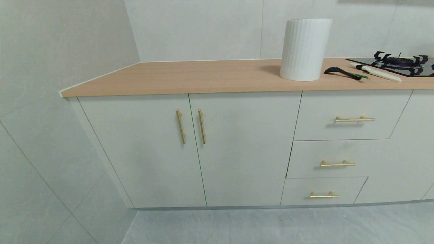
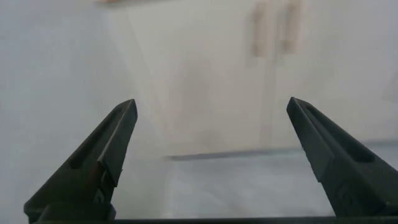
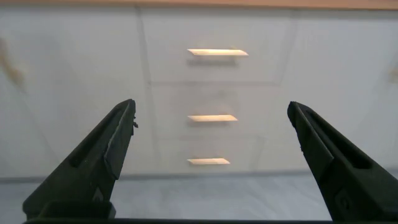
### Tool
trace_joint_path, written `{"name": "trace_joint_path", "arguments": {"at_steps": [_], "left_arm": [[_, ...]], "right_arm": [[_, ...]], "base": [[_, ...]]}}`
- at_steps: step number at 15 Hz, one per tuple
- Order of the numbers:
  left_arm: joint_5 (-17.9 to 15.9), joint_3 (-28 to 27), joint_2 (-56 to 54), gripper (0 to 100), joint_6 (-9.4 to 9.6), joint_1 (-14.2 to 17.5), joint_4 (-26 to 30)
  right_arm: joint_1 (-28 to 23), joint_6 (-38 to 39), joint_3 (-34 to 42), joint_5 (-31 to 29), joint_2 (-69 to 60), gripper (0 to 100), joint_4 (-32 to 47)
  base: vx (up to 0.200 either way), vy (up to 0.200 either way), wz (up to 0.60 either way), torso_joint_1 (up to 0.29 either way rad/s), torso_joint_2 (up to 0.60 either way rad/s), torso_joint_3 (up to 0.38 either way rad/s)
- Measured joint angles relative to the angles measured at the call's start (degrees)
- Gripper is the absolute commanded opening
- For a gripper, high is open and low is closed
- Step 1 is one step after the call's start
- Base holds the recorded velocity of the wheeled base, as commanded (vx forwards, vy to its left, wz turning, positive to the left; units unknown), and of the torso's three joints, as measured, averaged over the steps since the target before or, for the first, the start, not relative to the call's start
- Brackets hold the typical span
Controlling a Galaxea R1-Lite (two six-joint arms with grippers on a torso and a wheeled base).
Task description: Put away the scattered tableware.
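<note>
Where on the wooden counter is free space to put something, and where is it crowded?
Free: the countertop from the left wall corner to the white ribbed container. Crowded: right of it, where a black utensil and a white-handled utensil lie by the stove.

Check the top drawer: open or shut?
Shut. The top drawer front lies flush with the cabinet door beside it, thin seams only.

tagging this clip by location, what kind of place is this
Most likely a kitchen: a wooden countertop over cabinets with gold-handled drawers, a gas hob at the counter's right end, and utensils lying beside a white ribbed container.
</note>
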Motion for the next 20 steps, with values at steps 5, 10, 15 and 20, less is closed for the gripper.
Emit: {"name": "trace_joint_path", "arguments": {"at_steps": [5, 10, 15, 20], "left_arm": [[-0.5, 3.01, -7.59, 100, 1.45, 7.33, 0.66], [-2.11, 13.81, -12.24, 100, -0.46, 10.36, -3.83], [-8.87, 21.97, -12.97, 100, -5.12, 10.61, -10.97], [-14.73, 22.41, -12.98, 100, -6.02, 10.56, -8.13]], "right_arm": [[-4.8, -0.27, 3.74, -0.66, -11.47, 100, 1.67], [-5.01, 4.73, 12.7, 6.55, -12.95, 100, -1.19], [-5.01, 5.66, 20.14, 8.41, -13.1, 100, -3.61], [-5.06, 5.6, 20.57, 9.14, -13.1, 100, -3.72]], "base": [[0.0, 0.0, 0.0, 0.0, 0.0, 0.0], [0.0, 0.0, 0.0, 0.0, 0.0, 0.0], [0.0, 0.0, 0.0, 0.0, 0.0, 0.0], [0.0, 0.0, 0.0, 0.0, 0.0, 0.0]]}}
